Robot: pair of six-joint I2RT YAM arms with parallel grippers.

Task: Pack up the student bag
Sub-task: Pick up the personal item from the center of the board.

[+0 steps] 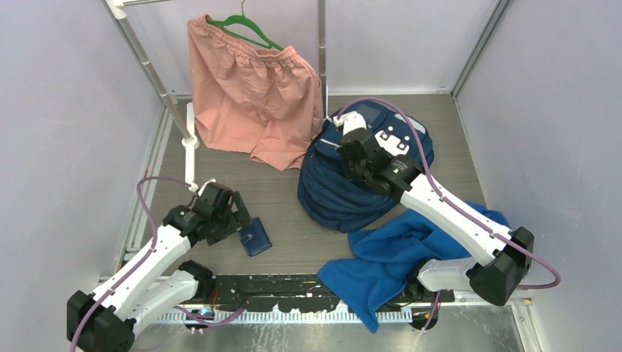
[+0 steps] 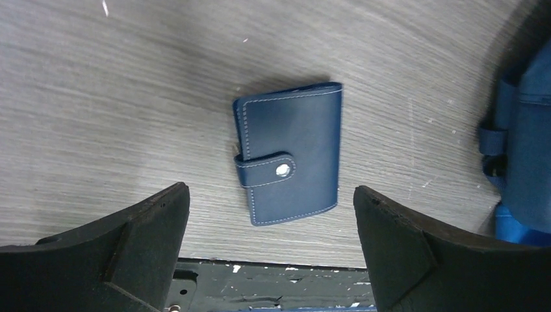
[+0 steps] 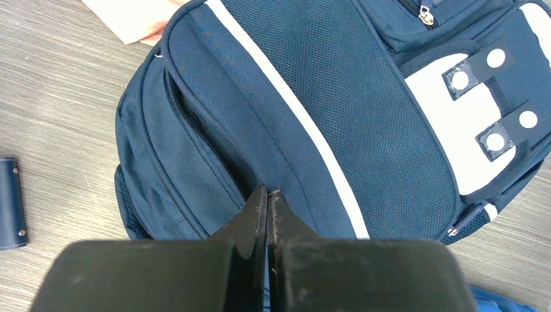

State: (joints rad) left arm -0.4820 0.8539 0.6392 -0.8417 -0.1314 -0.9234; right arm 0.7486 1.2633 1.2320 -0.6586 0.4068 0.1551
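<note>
Left gripper [image 2: 271,190] jaws wide, straddling wallet [image 2: 289,156] at worktop's [image 2: 97,97] near edge. Right gripper [image 3: 268,193] pinched shut against student bag [image 3: 312,97].

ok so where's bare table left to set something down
Bare table lies between the shorts, wallet and backpack; another patch sits right of the backpack by the wall. Crowded near right: blue cloth against backpack, right arm above.
</note>
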